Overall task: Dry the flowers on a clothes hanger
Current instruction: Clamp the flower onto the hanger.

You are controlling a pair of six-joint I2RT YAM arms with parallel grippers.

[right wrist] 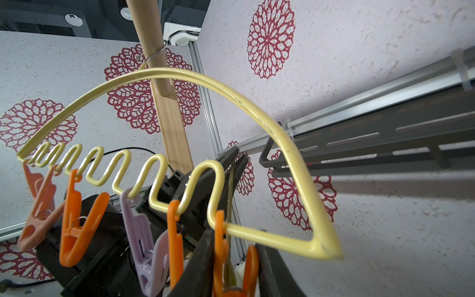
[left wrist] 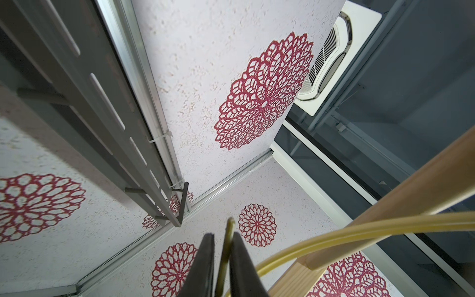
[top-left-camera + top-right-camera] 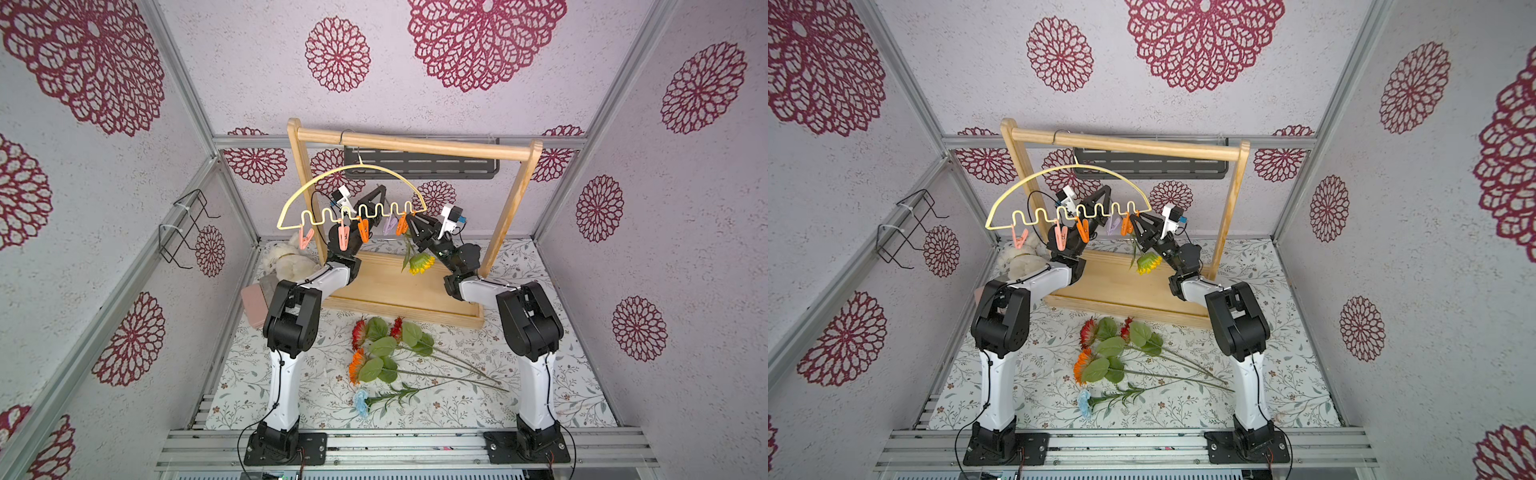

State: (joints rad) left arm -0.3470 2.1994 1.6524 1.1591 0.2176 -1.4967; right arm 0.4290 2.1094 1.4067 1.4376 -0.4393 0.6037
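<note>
The left gripper [image 2: 223, 234], pressed together, pinches the yellow flower's thin stem [image 2: 225, 252] just above the wavy, glossy bar of the clothes hanger [image 1: 180, 74], under the round rail of the wooden rack [image 3: 415, 145]. Beside it the right gripper [image 1: 235, 244] straddles an orange clothespin [image 1: 218, 252] at the bar's end; squeezing or loose, I cannot tell. The bloom [image 3: 422, 263] dangles below both in open air. Four more flowers [image 3: 382, 347] lie far beneath on the leaf-printed mat [image 3: 457, 411].

No writing, label, brand or number can be read in any view. The walls [image 3: 257, 83] carry only maroon flower patterns, and the mat [image 3: 457, 409] only a printed leaf-and-twig design.
</note>
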